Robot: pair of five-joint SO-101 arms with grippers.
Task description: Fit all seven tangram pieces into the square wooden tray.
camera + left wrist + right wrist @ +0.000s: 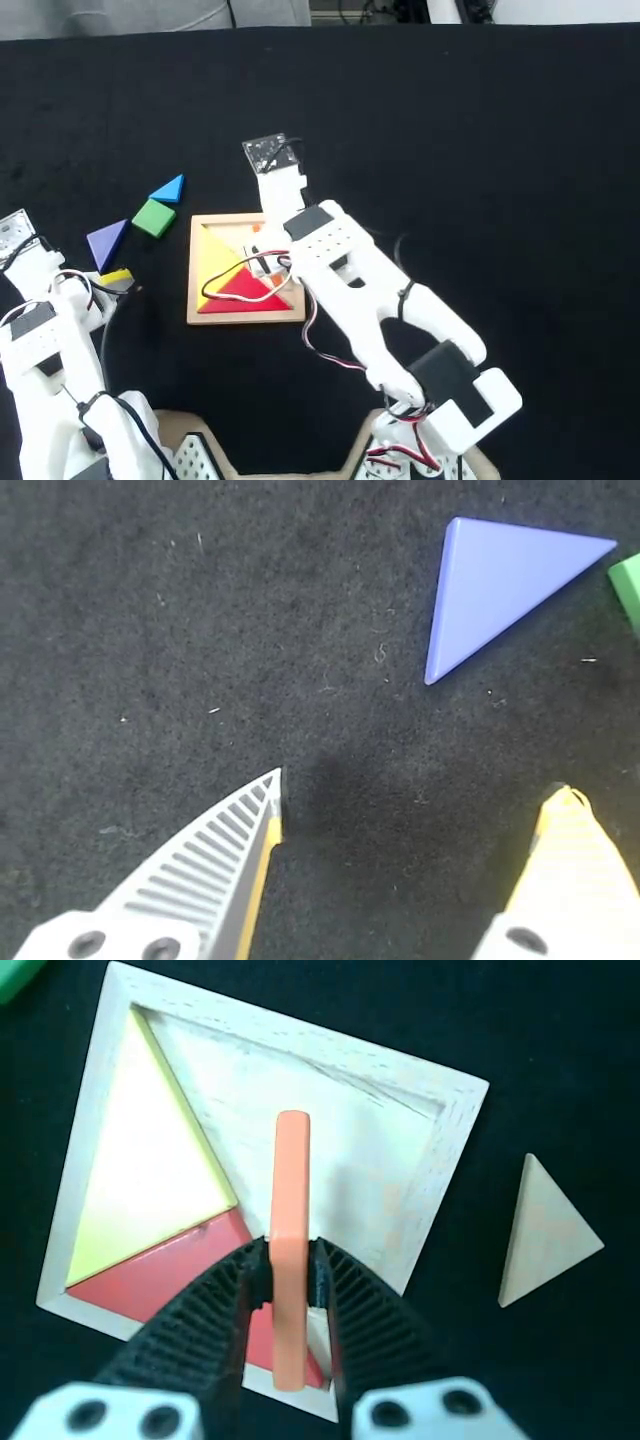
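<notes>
Orange piece (292, 1180) held edgewise over tray (455, 1125).

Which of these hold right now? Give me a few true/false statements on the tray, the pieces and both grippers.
1. The right gripper is shut on an orange piece, held on edge over the tray. True.
2. Four pieces already lie in the tray. False: two do, a yellow triangle and a red triangle.
3. The left gripper grips the purple triangle. False: it is open over the black cloth, and the purple triangle lies apart from it.
4. The green square lies outside the tray. True.
5. A plain wooden triangle lies on the cloth beside the tray. True.
</notes>
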